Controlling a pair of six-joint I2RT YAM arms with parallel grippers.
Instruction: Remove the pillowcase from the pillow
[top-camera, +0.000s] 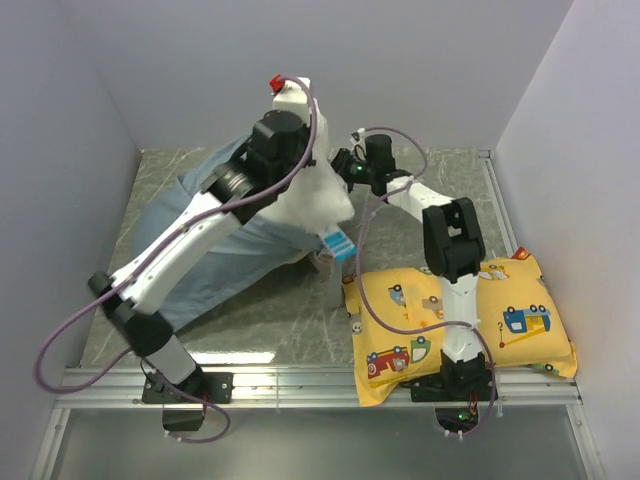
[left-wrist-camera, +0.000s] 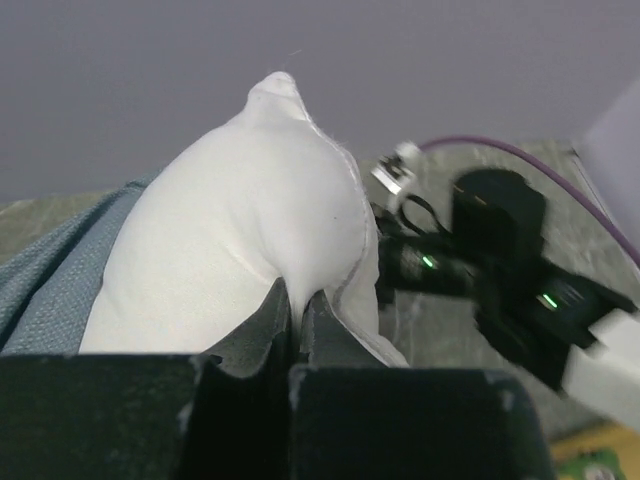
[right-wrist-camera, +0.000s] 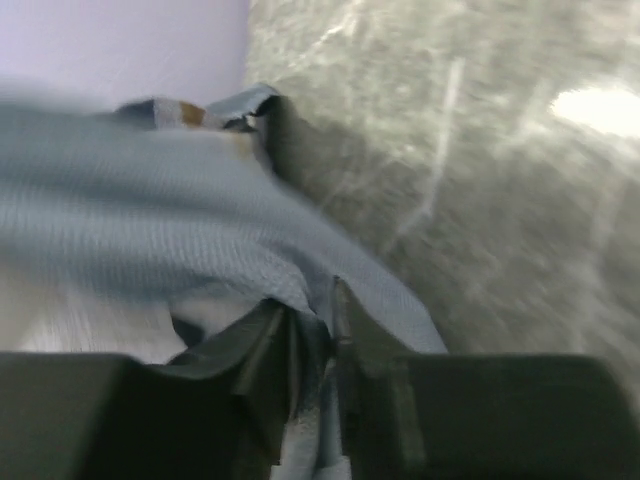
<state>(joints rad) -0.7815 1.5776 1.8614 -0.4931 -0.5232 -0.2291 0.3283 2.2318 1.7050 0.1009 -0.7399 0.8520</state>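
The white pillow (top-camera: 322, 200) stands lifted at the back centre, one corner up by the back wall. My left gripper (top-camera: 297, 150) is shut on a fold of the pillow (left-wrist-camera: 250, 200); its fingertips (left-wrist-camera: 298, 300) pinch white cloth. The blue-grey striped pillowcase (top-camera: 215, 260) hangs round the pillow's lower left part and spreads over the table; it also shows in the left wrist view (left-wrist-camera: 50, 290). My right gripper (top-camera: 343, 166) is beside the pillow's right side, slightly open and opening on the pillowcase (right-wrist-camera: 150, 200), with cloth between its fingertips (right-wrist-camera: 315, 310).
A yellow cartoon-vehicle pillow (top-camera: 460, 315) lies at the front right, under the right arm. Grey walls close in the left, back and right. A metal rail (top-camera: 300, 380) runs along the front edge. The marbled tabletop (top-camera: 270, 315) shows at front centre.
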